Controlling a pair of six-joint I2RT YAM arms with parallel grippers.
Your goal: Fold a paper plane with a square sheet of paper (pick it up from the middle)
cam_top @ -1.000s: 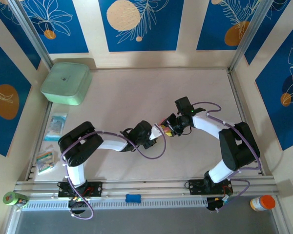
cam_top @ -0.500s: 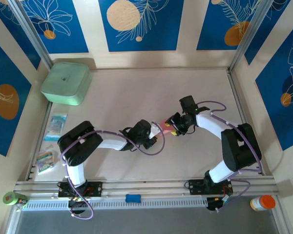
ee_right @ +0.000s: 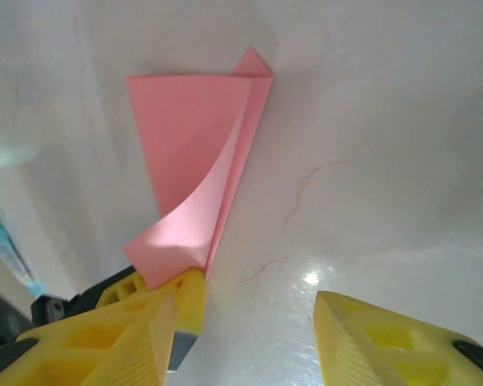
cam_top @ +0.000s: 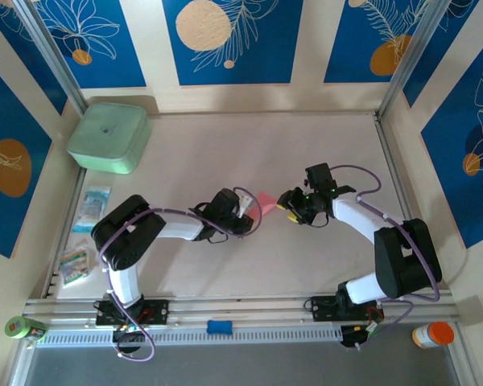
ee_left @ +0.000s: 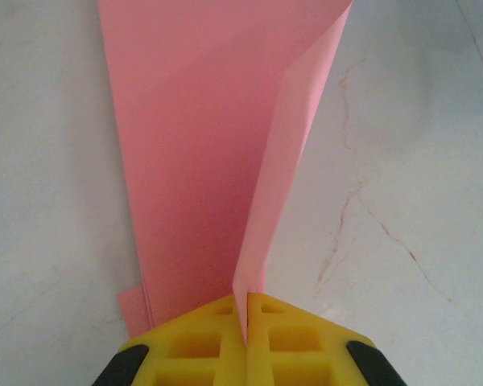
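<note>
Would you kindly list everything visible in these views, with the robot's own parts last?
folded pink-red paper sheet: one, pink-red, table centre, narrow end in the left gripper
mint-green square box: one, mint green, far left corner
clear printed packets: two, clear, table's left edge
green cylinder: one, green, near left corner
small blue block: one, blue, near rail
orange-capped white bottle: one, white, near right corner
left gripper: one, yellow fingers, shut on the sheet
right gripper: one, yellow fingers, open, beside the sheet
</note>
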